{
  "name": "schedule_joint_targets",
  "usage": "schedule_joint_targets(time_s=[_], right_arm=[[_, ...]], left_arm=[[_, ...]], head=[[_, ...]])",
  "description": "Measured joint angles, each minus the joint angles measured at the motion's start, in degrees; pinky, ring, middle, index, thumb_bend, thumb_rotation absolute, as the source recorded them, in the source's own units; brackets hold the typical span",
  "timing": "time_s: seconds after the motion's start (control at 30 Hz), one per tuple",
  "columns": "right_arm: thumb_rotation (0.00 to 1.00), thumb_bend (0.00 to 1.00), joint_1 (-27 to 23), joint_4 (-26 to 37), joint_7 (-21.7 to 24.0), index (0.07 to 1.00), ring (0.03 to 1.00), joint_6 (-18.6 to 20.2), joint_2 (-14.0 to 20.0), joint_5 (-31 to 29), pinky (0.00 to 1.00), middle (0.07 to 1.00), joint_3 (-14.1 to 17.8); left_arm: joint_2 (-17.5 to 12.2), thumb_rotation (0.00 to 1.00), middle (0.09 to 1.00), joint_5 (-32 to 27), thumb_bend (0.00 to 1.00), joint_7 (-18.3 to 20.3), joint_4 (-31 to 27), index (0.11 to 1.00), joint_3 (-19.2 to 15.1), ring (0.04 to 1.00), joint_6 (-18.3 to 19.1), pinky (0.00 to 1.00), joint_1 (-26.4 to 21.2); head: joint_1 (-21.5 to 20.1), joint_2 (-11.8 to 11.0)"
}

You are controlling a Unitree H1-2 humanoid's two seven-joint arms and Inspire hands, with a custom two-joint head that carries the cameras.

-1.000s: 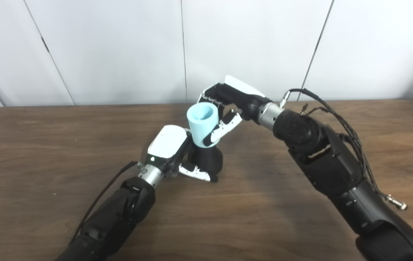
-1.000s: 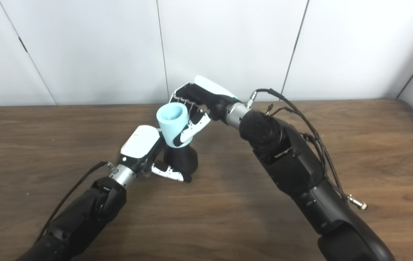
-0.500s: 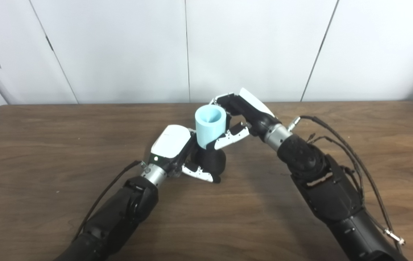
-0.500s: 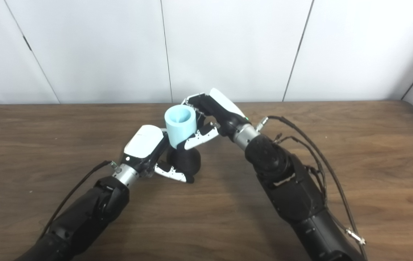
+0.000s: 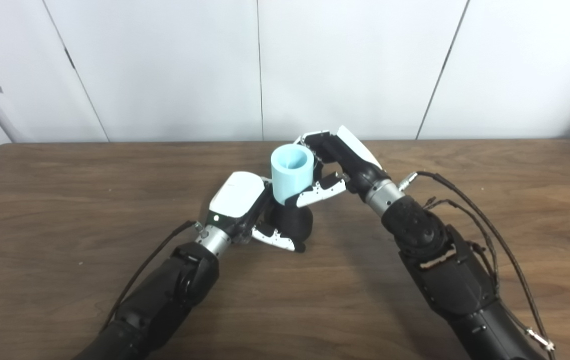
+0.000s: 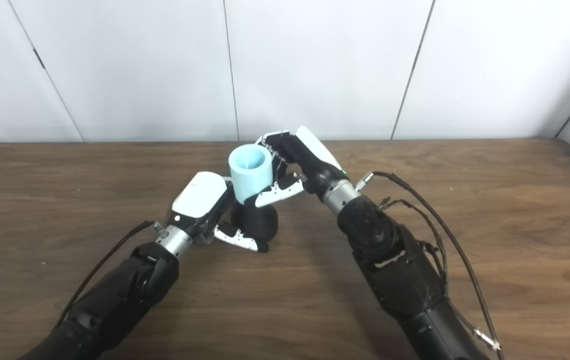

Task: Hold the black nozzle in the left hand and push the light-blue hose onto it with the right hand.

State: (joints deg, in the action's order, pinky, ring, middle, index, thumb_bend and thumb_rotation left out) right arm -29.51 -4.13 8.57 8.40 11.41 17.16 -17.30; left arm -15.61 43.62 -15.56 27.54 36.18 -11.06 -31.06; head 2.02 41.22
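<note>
1. Black nozzle (image 5: 292,223) stands on your wooden table (image 5: 64,200), your left hand (image 5: 244,210) wrapped around its base.
2. Light-blue hose (image 5: 292,173) sits upright on it, seemingly seated; final push possibly remaining.
3. Your right hand (image 5: 337,167) pinches the hose.

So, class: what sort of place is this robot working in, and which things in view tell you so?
Probably a lab or test room, not a home: a bare wooden table, plain white wall panels, and only the light-blue hose and black nozzle set out.
</note>
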Motion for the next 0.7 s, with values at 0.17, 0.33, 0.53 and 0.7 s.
schedule_joint_targets(time_s=[0.17, 0.33, 0.53, 0.7], right_arm=[[0.33, 0.96, -0.1, 0.78, 1.33, 0.941, 0.736, 0.7, 1.29, 0.11, 0.67, 0.732, -1.14], [0.43, 1.0, 0.54, 0.59, 9.03, 0.999, 0.993, 7.44, 4.61, 1.61, 0.89, 0.995, -4.02], [0.46, 1.0, 0.61, 2.08, 10.23, 1.0, 1.0, 10.16, 4.66, 1.22, 0.92, 1.0, -2.11], [0.46, 1.0, 0.32, 4.1, 10.27, 1.0, 1.0, 11.32, 4.66, 1.09, 0.93, 1.0, 0.32]], left_arm=[[-0.08, 0.0, 0.475, -0.36, 0.53, 0.0, -0.12, 0.491, 0.03, 0.56, -0.05, 0.54, 0.27], [-0.31, 0.0, 0.479, -0.45, 0.53, -0.07, -0.35, 0.488, 0.18, 0.568, -0.32, 0.54, 0.31], [-0.4, 0.0, 0.476, -0.42, 0.53, -0.06, -0.3, 0.491, 0.34, 0.556, -0.36, 0.53, 0.17], [-0.41, 0.0, 0.487, -0.47, 0.53, -0.07, -0.3, 0.484, 0.4, 0.574, -0.36, 0.54, 0.11]], head=[[-0.09, -0.09], [-0.18, -0.35], [-0.26, -0.53], [-0.18, -0.7]])
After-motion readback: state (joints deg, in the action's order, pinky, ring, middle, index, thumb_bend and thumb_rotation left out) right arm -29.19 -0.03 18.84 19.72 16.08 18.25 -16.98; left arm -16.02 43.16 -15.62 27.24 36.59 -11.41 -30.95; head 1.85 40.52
